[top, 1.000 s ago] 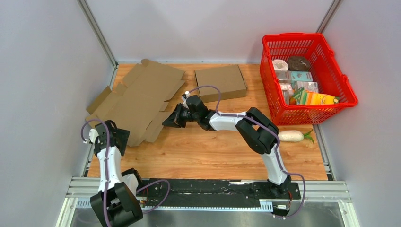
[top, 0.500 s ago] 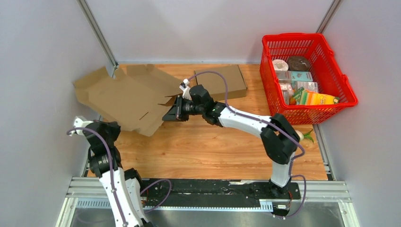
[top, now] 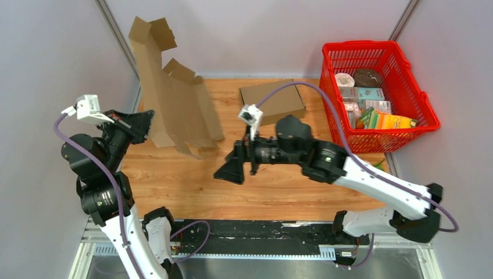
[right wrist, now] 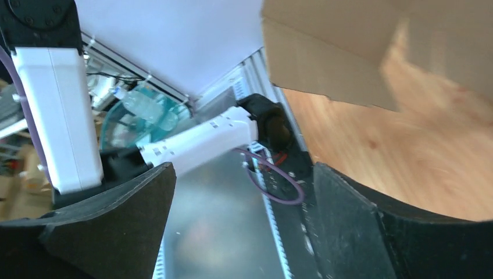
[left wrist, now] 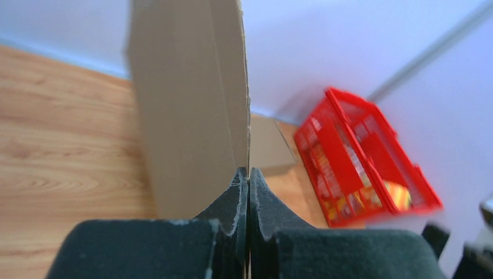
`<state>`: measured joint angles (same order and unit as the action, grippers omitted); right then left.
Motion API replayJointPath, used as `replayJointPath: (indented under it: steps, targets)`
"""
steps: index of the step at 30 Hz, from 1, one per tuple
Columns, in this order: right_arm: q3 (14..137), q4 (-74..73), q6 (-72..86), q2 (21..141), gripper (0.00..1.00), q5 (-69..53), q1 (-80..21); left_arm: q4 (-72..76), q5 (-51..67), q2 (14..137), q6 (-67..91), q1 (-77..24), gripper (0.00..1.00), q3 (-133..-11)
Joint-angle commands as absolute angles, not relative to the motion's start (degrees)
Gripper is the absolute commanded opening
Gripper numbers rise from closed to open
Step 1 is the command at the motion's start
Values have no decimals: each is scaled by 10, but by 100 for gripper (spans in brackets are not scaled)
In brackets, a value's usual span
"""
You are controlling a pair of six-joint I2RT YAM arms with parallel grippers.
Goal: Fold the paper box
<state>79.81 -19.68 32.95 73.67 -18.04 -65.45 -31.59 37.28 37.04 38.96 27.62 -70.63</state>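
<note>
**Lifted on edge, held from the left only**

Finds the cardboard blank (top: 174,99) no longer flat on the desk (top: 273,186) as it was a second ago. Records it now stood near-upright at the far left, with top flaps high in front of the far wall.

Notes the left end effector (top: 148,119), spread a second ago, now clamped on the blank's near-left edge. Confirms this in the left wrist view: fingertips (left wrist: 240,174) pressed together with the sheet's edge between them.

Notes the right end effector (top: 228,173), pinched on the right-hand flap half a second ago, now wide open and carrying nothing. Places it at mid-desk, well apart from the blank.

Judges the folding proper not yet begun, with no panel turned up into a wall. Reads the release as the likely lead-in to a fresh grasp. Expects a sheet pinched at one edge to swing or sag.

Cannot tell whether the blank's lowest corner rests on the desk or hangs just above it. Can make out crease lines and tabs from above. Sees the sheet almost edge-on from the left wrist, with the red basket (left wrist: 360,157) blurred behind. Gets from the right wrist only a smeared strip of cardboard, cut off at the upper right.
</note>
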Motion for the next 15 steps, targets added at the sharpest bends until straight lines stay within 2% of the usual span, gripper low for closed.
replayJointPath:
  steps: [1,2,5,10,15]
  targets:
    - [787,-336,188,608,96,-59,-642,-372,487,381,280,209,0,-782]
    - [788,-360,151,589,100,-21,-640,-411,473,385,240,191,0,-816]
    - [811,-383,53,560,100,47,-621,-481,441,400,201,158,0,-880]
    - [869,-353,-68,633,100,111,-578,-540,436,416,150,75,0,-943]
    - [955,-267,-147,714,100,56,-499,-605,381,404,91,-31,0,-998]
